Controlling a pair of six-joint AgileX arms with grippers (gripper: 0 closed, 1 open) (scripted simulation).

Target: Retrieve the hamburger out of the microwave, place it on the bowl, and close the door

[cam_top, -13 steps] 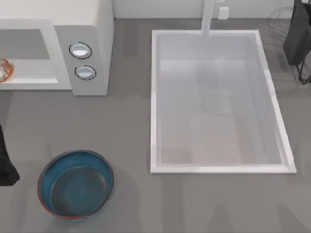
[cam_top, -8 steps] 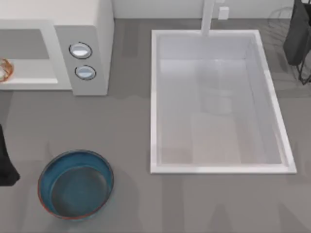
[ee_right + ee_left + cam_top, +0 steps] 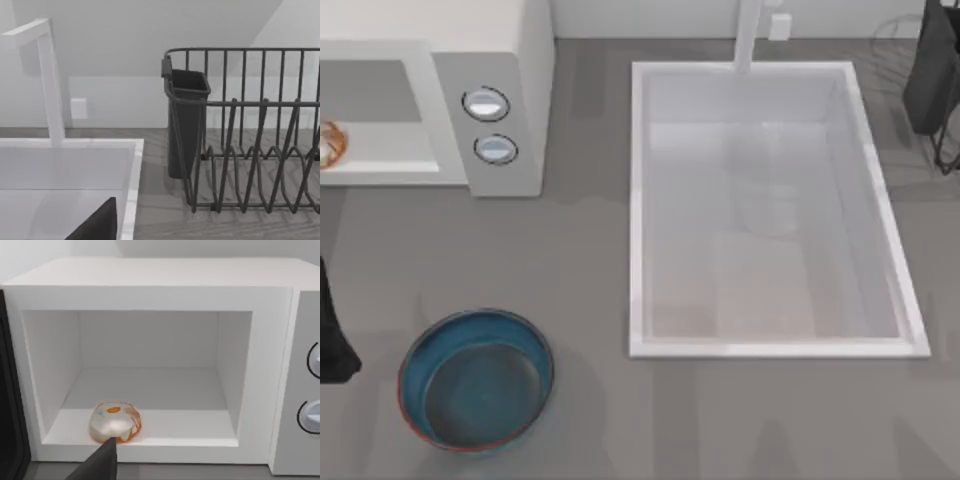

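Cream and orange-brown, the hamburger sits at the front lip of the microwave cavity floor, door open. We judge it light, soft and rounded, best pinched gently across its sides. Our left gripper hangs just before it; whether its fingers are apart, we cannot tell. The bowl waits on the bench.

Kitchen counter: microwave, white sink with tap, dark dish rack.
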